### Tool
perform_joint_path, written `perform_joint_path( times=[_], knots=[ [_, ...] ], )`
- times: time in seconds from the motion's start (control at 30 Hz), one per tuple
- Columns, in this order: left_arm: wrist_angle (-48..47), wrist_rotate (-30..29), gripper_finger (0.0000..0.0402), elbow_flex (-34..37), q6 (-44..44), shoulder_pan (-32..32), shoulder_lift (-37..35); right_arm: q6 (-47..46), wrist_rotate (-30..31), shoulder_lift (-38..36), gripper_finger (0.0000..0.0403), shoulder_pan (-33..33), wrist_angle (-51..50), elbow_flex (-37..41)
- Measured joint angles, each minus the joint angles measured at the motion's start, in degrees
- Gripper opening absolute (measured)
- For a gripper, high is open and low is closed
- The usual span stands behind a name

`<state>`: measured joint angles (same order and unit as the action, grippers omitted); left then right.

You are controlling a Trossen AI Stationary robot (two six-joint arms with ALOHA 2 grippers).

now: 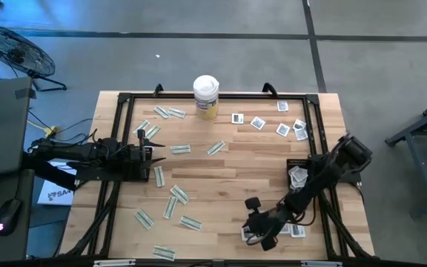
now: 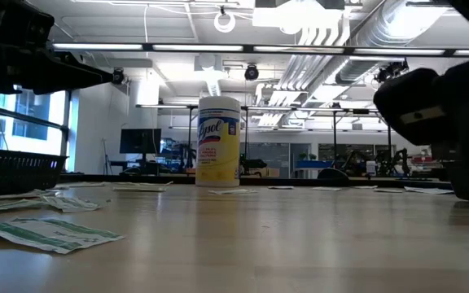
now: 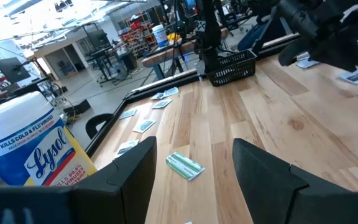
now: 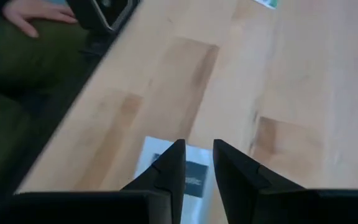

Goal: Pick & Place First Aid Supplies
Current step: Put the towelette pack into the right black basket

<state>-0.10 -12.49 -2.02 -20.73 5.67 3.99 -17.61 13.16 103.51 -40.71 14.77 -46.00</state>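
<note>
The first aid supplies lie loose on the wooden table: pale green-white strips (image 1: 179, 194) (image 3: 184, 165) on the left half and white squares with a dark mark (image 1: 258, 123) at the far right. My right gripper (image 1: 252, 233) (image 4: 199, 152) slants down near the table's front edge, its fingers a narrow gap apart and empty. It stands just over one white square packet (image 4: 191, 171) that lies flat on the wood. I cannot tell whether the tips touch the packet. My left gripper (image 1: 154, 152) (image 3: 191, 155) waits level at the table's left, open and empty.
A white-lidded yellow canister (image 1: 206, 96) (image 2: 218, 140) stands at the far edge. A black basket (image 1: 300, 172) (image 3: 232, 67) holding white packets sits at the right. A black frame rail (image 1: 221, 96) borders the table. A person's hand (image 4: 39, 15) rests beyond the near edge.
</note>
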Motion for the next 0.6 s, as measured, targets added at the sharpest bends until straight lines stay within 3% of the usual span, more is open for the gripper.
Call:
perform_joint_path(
  times=[0.6],
  knots=[
    [0.0, 0.0, 0.0206, 0.0, 0.02, -0.02, 0.02, -0.87, -0.85, 6.71, 0.0075, 2.61, 2.53, -0.24]
  ],
)
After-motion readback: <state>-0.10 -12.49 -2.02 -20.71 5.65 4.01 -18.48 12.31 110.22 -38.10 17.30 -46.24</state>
